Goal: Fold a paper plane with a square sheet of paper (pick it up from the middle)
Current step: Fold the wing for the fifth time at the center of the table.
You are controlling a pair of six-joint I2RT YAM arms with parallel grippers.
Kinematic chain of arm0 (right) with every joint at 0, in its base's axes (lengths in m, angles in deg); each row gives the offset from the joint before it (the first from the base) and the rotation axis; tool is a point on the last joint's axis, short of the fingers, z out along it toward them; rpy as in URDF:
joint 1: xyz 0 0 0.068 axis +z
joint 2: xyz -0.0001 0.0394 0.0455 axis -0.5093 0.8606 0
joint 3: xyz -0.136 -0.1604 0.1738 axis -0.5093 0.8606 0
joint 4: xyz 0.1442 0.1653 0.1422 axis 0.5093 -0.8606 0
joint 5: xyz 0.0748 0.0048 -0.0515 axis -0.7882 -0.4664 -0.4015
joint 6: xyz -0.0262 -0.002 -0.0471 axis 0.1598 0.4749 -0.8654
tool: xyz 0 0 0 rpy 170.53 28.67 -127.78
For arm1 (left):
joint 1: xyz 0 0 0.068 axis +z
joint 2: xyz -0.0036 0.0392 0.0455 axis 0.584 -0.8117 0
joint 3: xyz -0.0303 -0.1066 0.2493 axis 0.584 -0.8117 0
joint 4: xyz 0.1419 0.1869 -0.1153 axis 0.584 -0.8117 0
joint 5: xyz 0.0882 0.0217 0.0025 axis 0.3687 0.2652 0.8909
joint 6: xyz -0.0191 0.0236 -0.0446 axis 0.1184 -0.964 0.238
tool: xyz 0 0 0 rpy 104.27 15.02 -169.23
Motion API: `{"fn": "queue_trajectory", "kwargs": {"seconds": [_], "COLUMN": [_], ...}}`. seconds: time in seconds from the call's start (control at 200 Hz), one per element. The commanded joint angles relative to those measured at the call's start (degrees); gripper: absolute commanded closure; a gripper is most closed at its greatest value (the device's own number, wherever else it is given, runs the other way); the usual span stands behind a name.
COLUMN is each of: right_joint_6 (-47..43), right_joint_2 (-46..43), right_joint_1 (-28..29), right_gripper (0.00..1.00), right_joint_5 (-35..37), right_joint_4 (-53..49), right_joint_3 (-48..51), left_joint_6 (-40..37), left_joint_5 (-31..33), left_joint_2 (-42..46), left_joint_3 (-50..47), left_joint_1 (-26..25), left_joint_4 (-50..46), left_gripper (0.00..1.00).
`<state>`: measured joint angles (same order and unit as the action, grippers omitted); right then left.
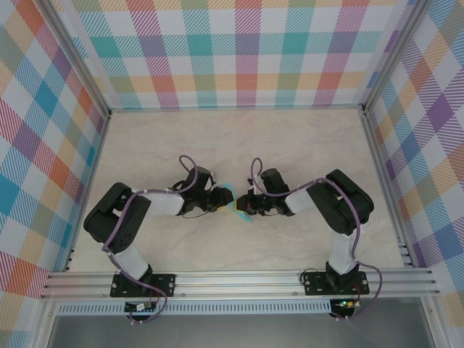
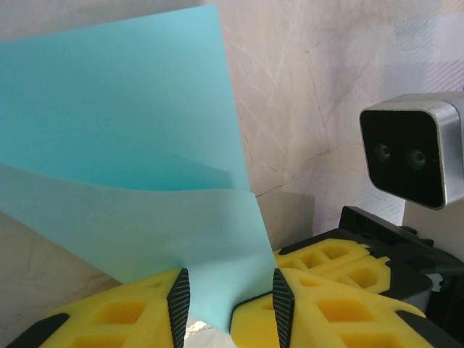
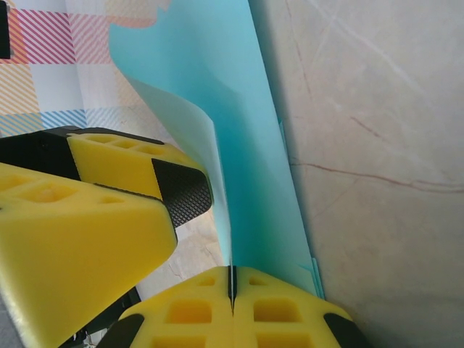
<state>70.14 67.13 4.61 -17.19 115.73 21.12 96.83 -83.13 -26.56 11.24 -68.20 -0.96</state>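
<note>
The right pincer (image 3: 232,284) is clamped tight on the edge of the turquoise sheet of paper (image 2: 123,109), upright mid-surface (image 1: 290,145); the left pincer (image 2: 230,297) stands partly open, paper just beyond its fingertips

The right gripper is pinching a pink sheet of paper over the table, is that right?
Not quite: the sheet is turquoise, not pink. The right gripper is indeed pinching it over the table, as the right wrist view shows.
</note>
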Motion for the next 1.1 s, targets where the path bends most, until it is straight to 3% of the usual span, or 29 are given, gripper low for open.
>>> {"fn": "queue_trajectory", "kwargs": {"seconds": [0.0,0.575,0.895,1.095], "right_joint_6": [-1.5,-4.8,-8.7,-8.8], "right_joint_2": [1.0,-7.3,-8.3,-7.7], "right_joint_1": [-0.2,-0.2,-0.2,-0.2], "right_gripper": [0.94,0.81,0.81,0.87], "right_joint_5": [0.6,-0.1,1.9,3.5], "right_joint_4": [-4.3,-14.0,-20.3,-21.1], "right_joint_3": [-0.4,-0.9,-0.4,-0.1], "left_joint_6": [0.2,1.7,1.9,1.7], "left_joint_5": [2.3,3.9,3.6,3.6], "left_joint_2": [-1.6,-3.4,-3.5,-3.1], "left_joint_3": [1.3,2.6,2.9,3.3], "left_joint_1": [-0.8,-0.8,-0.7,-0.8], "left_joint_4": [-3.9,-7.4,-7.7,-8.4], "left_gripper": [0.62,0.62,0.63,0.63]}}
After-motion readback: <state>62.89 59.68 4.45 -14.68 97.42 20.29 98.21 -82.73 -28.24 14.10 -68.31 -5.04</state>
